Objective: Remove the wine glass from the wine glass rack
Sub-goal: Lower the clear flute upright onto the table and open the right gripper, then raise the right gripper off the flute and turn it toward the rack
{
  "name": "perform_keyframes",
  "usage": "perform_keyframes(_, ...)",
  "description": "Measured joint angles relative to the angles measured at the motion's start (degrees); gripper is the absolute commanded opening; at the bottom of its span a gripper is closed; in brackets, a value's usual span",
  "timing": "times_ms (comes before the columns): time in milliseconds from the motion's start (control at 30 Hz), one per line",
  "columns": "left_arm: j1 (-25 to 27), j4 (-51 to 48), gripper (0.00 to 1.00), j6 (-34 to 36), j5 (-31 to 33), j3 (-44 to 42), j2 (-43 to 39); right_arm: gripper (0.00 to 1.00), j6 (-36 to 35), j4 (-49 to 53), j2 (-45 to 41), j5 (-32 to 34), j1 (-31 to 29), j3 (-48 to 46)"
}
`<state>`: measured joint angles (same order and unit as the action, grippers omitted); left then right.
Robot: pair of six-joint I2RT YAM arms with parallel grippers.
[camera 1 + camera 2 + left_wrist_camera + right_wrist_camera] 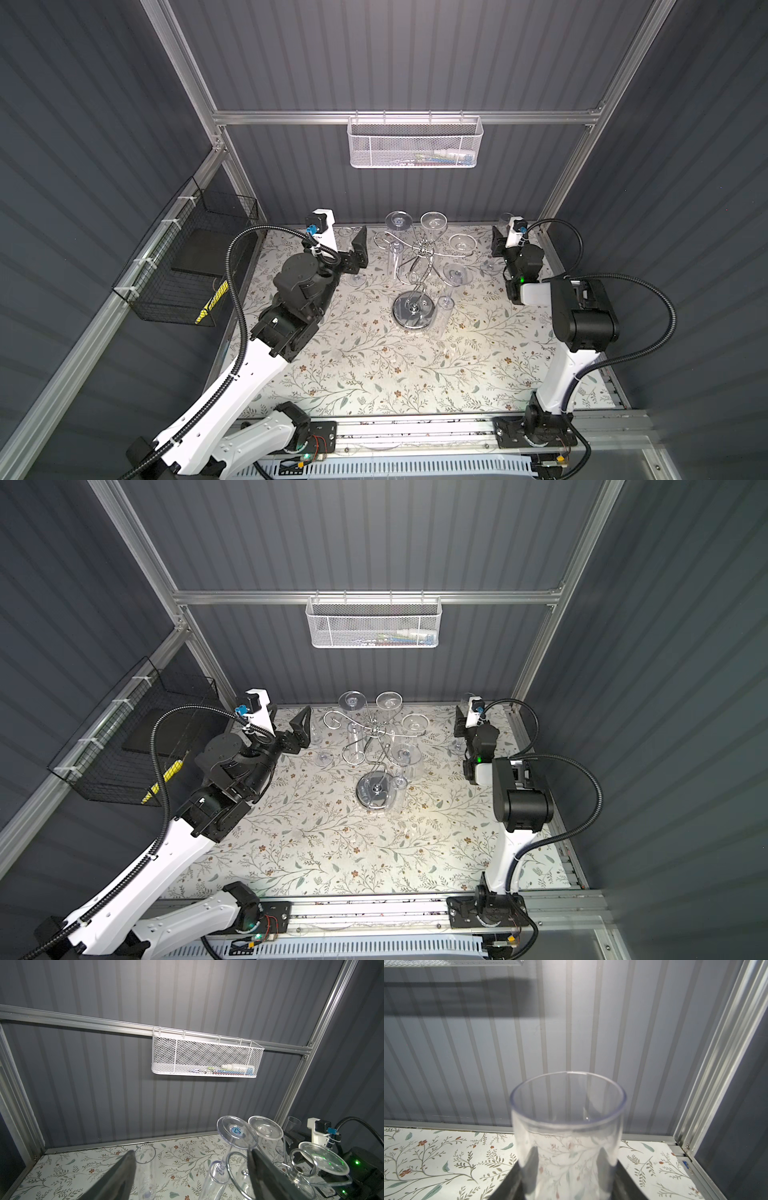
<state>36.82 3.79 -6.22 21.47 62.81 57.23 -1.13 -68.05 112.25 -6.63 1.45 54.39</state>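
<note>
Nearest, the two arm bases are fixed to a front rail (415, 428) along the edge of the table (374, 374), which is covered with a floral cloth. Further in, at mid-table, the wine glass rack (414, 311) is stood upright on its mirror disc base, and four hanging glasses (455, 274) are slung upside down from its curled arms, feet uppermost. Just left of the rack, the left gripper (360, 249) is seen with its fingers spread wide and nothing clasped. In the left wrist view a standing glass (145, 1159) is shown upright on the cloth between those fingers (124, 1176), close beside one of them; whether it is touched cannot be told. Across the table, well apart from the rack and near the far right corner, the wine glass (506, 220) is held upright, rim upward, by the right gripper (497, 245). In the right wrist view the dark fingers (623, 1176) are pressed against both sides of its bowl (568, 1105). Whether its foot rests on the cloth cannot be made out. On the left wall a black wire basket (187, 257) is hung. Farthest back, a white mesh basket (415, 141) is hooked over the crossbar of the back wall.
</note>
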Motion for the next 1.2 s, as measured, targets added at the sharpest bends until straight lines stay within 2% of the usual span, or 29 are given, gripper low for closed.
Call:
perform_keyframes(267, 0.00, 0.00, 0.86, 0.00, 0.00, 0.00, 0.00, 0.47, 0.24, -3.26, 0.59, 0.70, 0.00, -1.36)
perform_keyframes(500, 0.00, -0.70, 0.86, -0.02, 0.02, -0.07, -0.39, 0.61, 0.57, -3.91, 0.63, 0.98, 0.00, -2.16)
perform_keyframes(633, 0.00, -0.92, 0.86, -0.07, 0.50, -0.48, -1.20, 0.76, 0.79, -3.54, 0.63, 1.40, 0.00, -2.51)
perform_keyframes(733, 0.00, -0.96, 0.86, -0.11, 0.94, -0.59, -1.40, 0.99, 0.85, -3.50, 0.63, 1.57, 0.00, -2.73)
perform_keyframes(1000, 0.00, -0.92, 0.86, -0.48, 1.07, -1.33, -2.19, 0.99, 0.85, -3.23, -0.42, 2.34, 0.00, -5.05)
perform_keyframes(1200, 0.00, -1.03, 0.87, -0.50, 1.07, -3.21, -4.94, 0.99, 0.68, -1.88, -6.21, 3.78, 0.02, -7.76)
